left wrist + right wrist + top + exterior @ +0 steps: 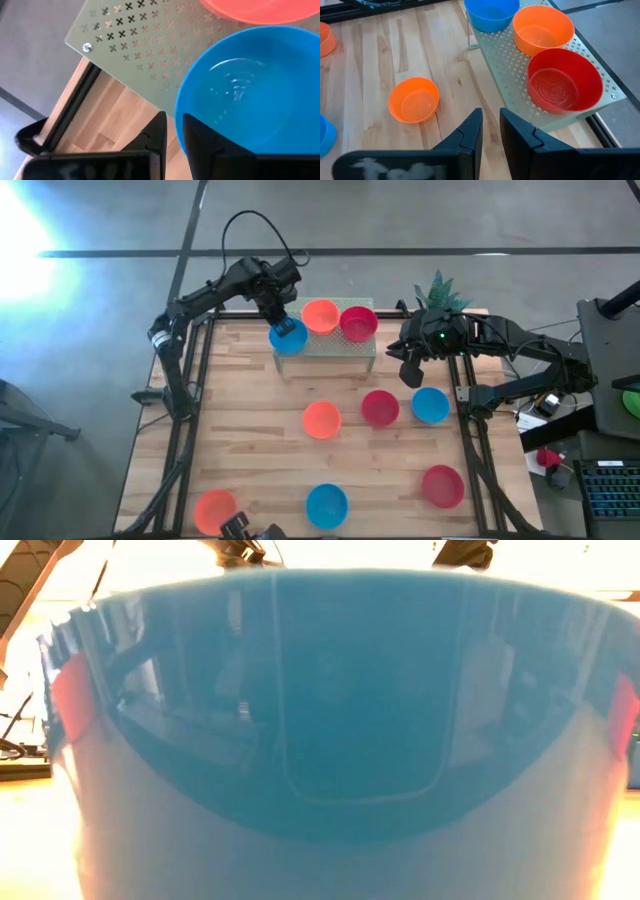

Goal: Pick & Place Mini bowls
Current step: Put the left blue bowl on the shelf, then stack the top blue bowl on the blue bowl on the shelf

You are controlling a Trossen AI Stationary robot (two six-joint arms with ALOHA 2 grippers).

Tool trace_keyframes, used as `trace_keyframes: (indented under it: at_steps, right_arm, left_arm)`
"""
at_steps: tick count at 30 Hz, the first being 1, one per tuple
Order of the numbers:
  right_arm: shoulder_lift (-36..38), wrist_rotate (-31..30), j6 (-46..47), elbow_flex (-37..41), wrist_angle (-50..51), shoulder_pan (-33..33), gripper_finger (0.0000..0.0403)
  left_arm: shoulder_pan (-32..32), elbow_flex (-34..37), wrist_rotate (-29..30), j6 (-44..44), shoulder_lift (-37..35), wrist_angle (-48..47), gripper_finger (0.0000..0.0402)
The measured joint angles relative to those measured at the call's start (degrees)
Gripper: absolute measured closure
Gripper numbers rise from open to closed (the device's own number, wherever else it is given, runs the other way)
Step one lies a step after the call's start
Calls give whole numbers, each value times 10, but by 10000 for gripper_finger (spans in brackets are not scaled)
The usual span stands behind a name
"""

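My left gripper (284,320) is over the left end of a perforated metal shelf (345,345) and is part open around the rim of a blue mini bowl (288,337). An orange bowl (320,315) and a red bowl (357,322) stand on the shelf beside it. My right gripper (410,366) hangs past the shelf's right end, its fingers (470,132) nearly together on nothing. On the wooden table stand an orange (321,420), a red (380,408) and a blue bowl (430,405). Nearer the front are a red (442,485), a blue (326,505) and an orange bowl (215,508). My left gripper straddles the blue bowl's rim (181,122) on the side facing the table's left, with one finger (202,147) inside the bowl and the other (157,135) outside. The fingers come from above, pointing down. The bowl stays upright at the shelf's left end; whether it rests there I cannot tell.
A small green plant (438,288) stands at the far right, behind my right arm. The front blue bowl (330,690) fills the low view and blocks it. Bare wood lies left of the shelf and between the bowl rows. Equipment sits beyond the right edge.
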State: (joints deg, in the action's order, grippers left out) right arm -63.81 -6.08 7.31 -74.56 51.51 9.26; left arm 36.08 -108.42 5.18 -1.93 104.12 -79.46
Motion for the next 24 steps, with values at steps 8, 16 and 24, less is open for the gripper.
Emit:
trace_keyframes:
  at_steps: [8,16,24]
  right_arm:
    - [0,0,0,0,-14,0,339]
    - [0,0,2,0,-37,0,339]
    - [0,0,17,0,-37,0,339]
  left_arm:
    - [0,-28,8,-23,0,-10,346]
    - [-17,-49,28,-36,-43,-15,346]
    - [-81,-39,107,-27,-136,11,346]
